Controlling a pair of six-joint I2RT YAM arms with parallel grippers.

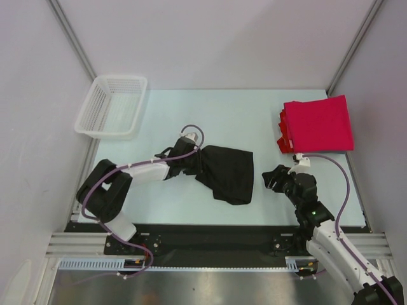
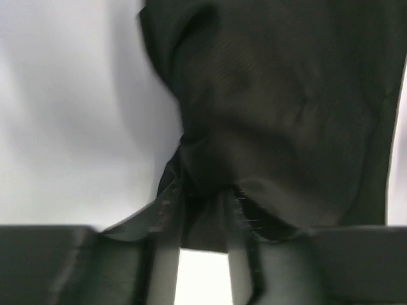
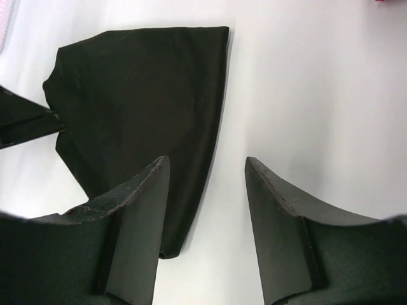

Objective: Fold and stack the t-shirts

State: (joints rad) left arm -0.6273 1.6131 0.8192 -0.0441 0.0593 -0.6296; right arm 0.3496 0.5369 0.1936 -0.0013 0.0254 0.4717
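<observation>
A plain black t-shirt (image 1: 229, 171) lies mostly flat and partly folded in the middle of the table. My left gripper (image 1: 194, 157) is at its left edge. In the left wrist view its jaws (image 2: 203, 197) stand close together with a bunched fold of the black t-shirt (image 2: 286, 114) between the tips. Folded bright red t-shirts (image 1: 318, 122) lie stacked at the back right. My right gripper (image 1: 270, 178) hovers just right of the black shirt. It stands open (image 3: 206, 165) with only bare table between its fingers, and the black t-shirt (image 3: 140, 101) lies to their left.
A white mesh basket (image 1: 89, 114) stands at the back left corner. Walls close in the table on the left, back and right. A purple cable loops above the left wrist.
</observation>
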